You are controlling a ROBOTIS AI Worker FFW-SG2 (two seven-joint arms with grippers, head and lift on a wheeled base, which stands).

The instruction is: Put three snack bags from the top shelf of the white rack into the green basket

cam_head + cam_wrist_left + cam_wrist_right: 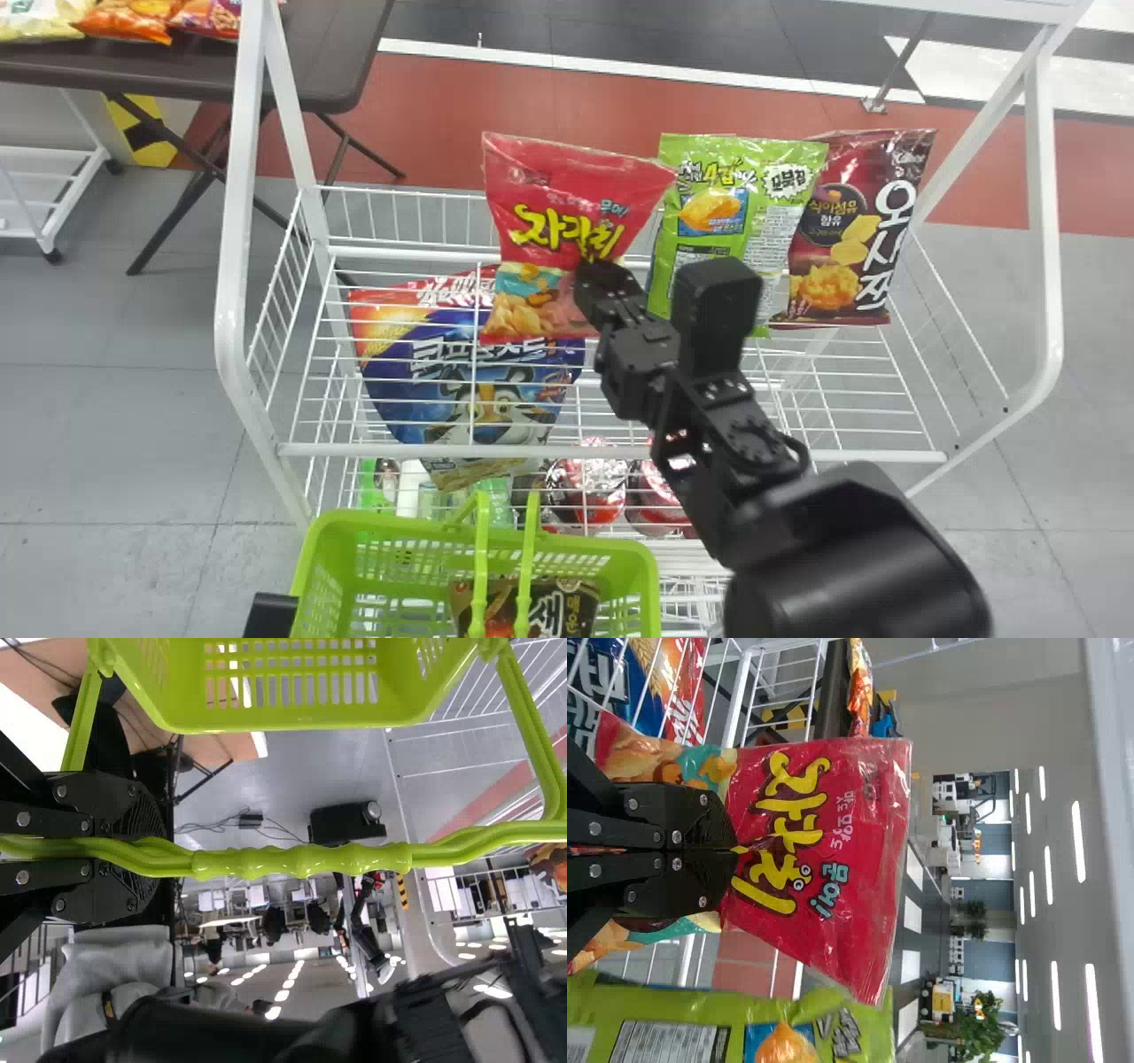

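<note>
Grey floor (115, 399) below, right tool (595, 273) grips red bag (580, 177) (yellow lettering (570, 229)).

Red bag (859, 842): glossy plastic.

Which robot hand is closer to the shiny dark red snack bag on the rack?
The right. The right gripper, on the bright red plastic bag, is left of the dark red bag. The left gripper is farther off, down left, on the handle of the green plastic basket.
</note>
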